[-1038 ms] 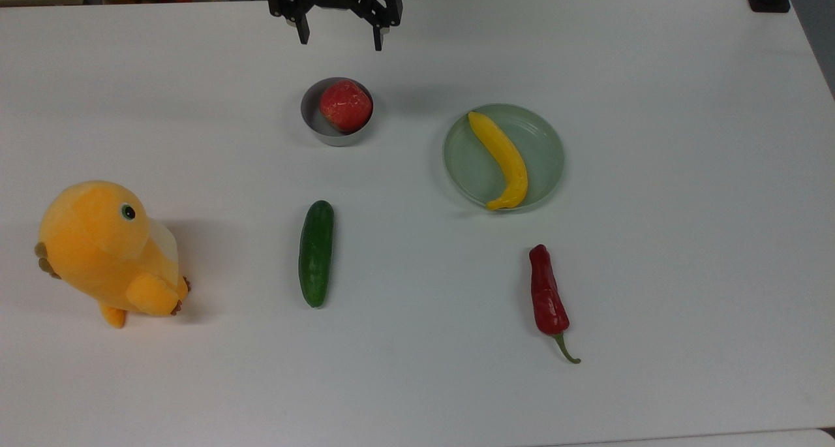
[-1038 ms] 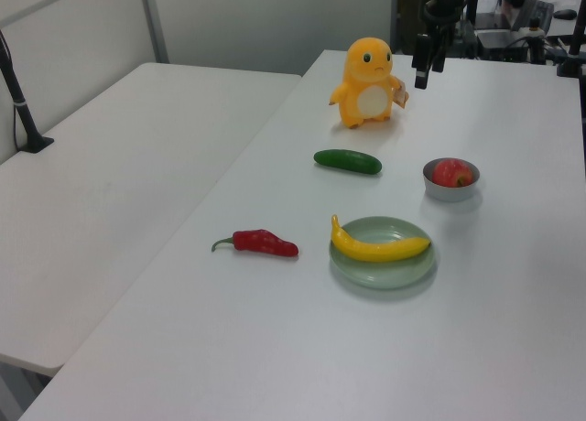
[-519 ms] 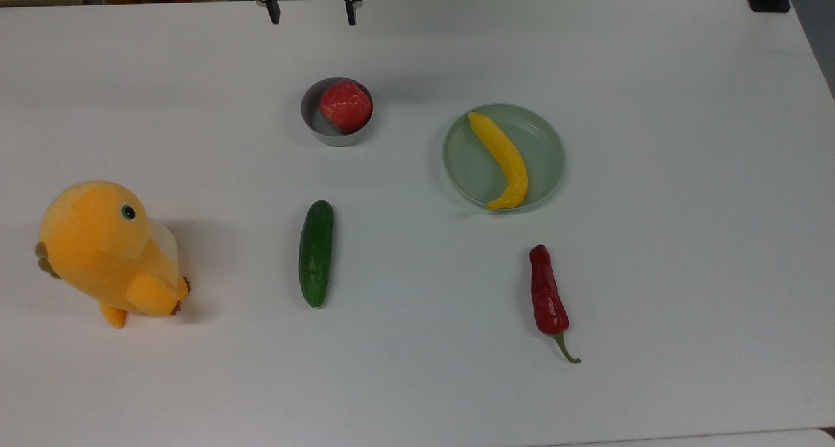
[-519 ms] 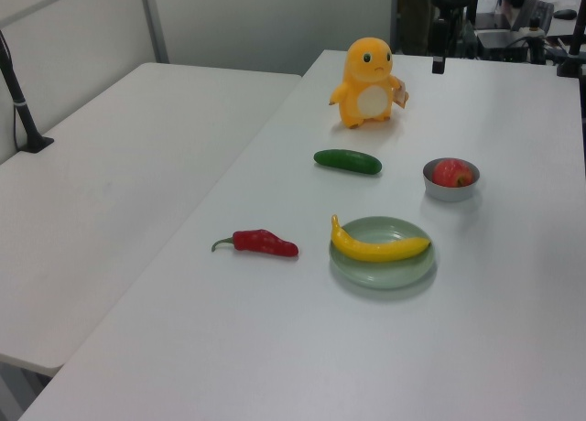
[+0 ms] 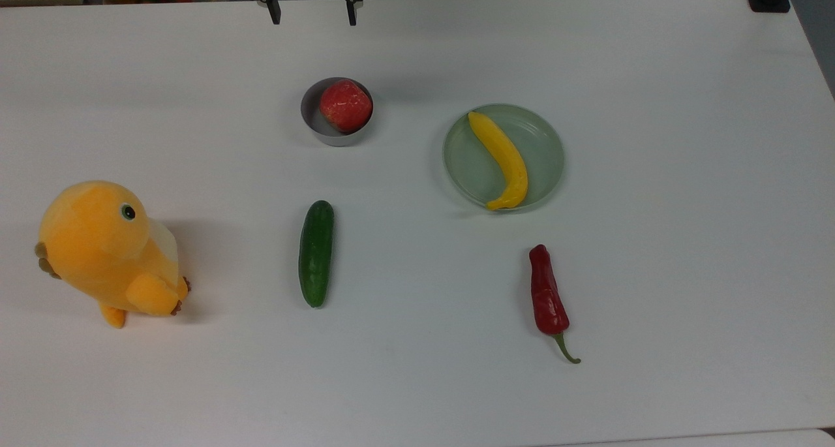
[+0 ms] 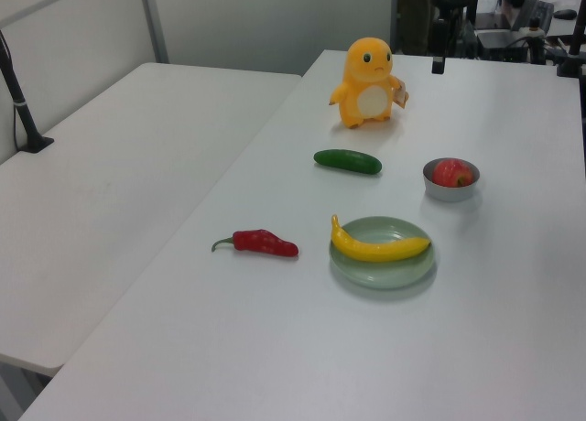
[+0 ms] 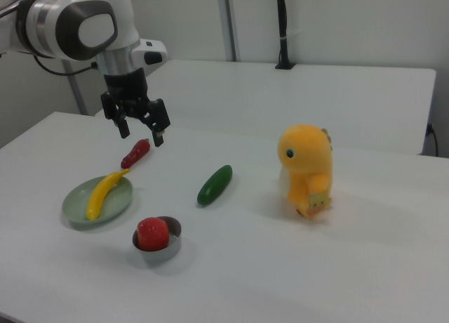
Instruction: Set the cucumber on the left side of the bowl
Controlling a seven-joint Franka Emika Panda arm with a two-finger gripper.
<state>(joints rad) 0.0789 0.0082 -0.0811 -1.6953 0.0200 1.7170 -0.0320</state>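
Gripper: the gripper [image 7: 138, 130] hangs in the air with its jaws spread apart and nothing between them; in the top view its fingertips [image 5: 274, 17] sit at the 12 o'clock edge, beyond the bowl.

Cucumber: the cucumber [image 5: 316, 252] lies flat on the white table [image 5: 685, 238], its long axis running 12 to 6 in the top view, at 6 o'clock from the bowl [image 5: 314, 124] and well apart from it.

Bowl: it holds a red fruit [image 5: 346, 105]; your target is the bare table at its 9 o'clock in the top view, though the task's "left" may read the other way round.

Risk, approach: you travel from beyond the bowl toward the cucumber, so a low path can clip the bowl rim or the red fruit; keep height until you are past them.

Risk, grasp: the cucumber looks smooth and round, so closing along its length or off-centre can let it roll or swing; align the jaws across its short axis.

Risk, placement: lowering too near the bowl can shove it, and a round cucumber may roll after release.

Bystanders: the orange plush toy [image 5: 107, 251] stands at 9 o'clock from the cucumber; the yellow fruit [image 5: 502, 160] on the green dish [image 5: 545, 140] and the red chilli [image 5: 546, 297] lie on the 3 o'clock side, clear of the likely path.
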